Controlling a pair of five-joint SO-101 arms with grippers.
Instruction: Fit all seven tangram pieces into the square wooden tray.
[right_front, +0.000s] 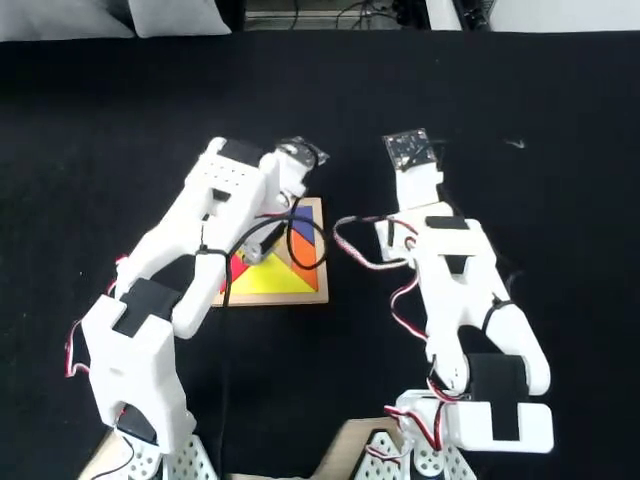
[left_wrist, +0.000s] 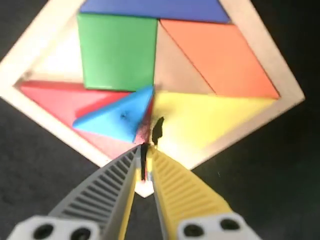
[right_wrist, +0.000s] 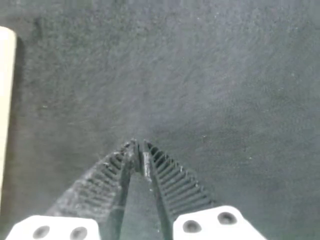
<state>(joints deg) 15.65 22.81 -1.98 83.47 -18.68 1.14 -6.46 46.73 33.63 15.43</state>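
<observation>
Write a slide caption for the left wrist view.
Left gripper, shut, hovers over the wooden tray's corner; small blue triangle lies askew on the red triangle.

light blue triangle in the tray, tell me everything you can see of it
The light blue triangle is a small, flat, glossy piece, smooth like painted wood. It is not seated: it lies skewed on top of the red piece inside the wooden tray, one tip meeting the green square's corner beside the yellow triangle. The shut left tool is close, not gripping it.
</observation>
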